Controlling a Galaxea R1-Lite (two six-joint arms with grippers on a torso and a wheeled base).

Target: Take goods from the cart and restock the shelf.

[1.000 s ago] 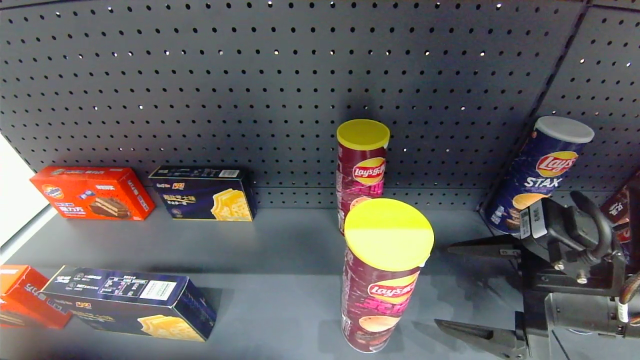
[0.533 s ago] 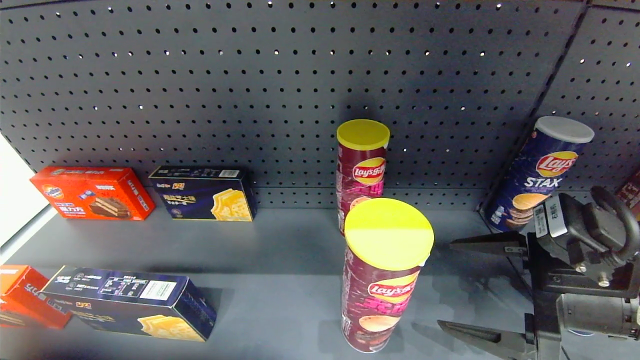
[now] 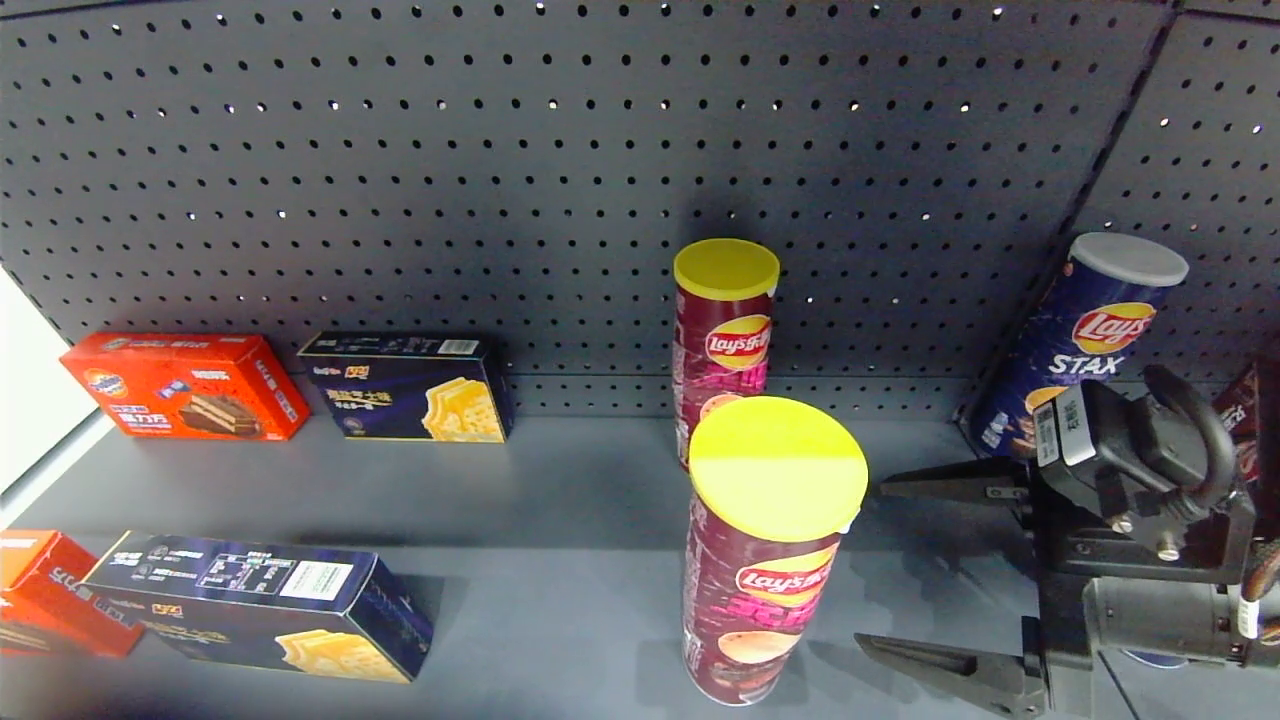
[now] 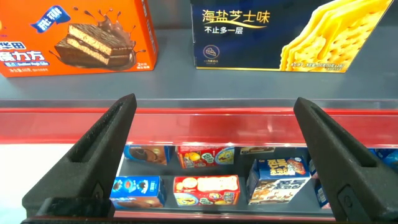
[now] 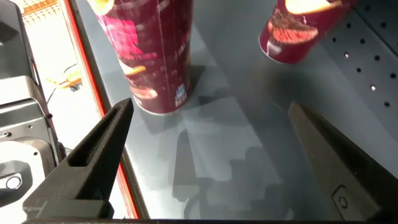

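Your right pincer [image 3: 872,565] hangs wide open and empty just right of the front can [image 3: 770,600], which stands upright on the shelf [image 3: 560,500]; its tips point left toward the can.

The shelf [image 3: 560,520] lay in dim, even light, with bright pinpoints showing through the pegboard [image 3: 500,210] holes and a washed-out white patch at the head view's left edge. The right gripper [image 3: 869,565] cast soft, stepped shadows on the shelf, and the pegboard's hole rows bowed toward the picture's edges.
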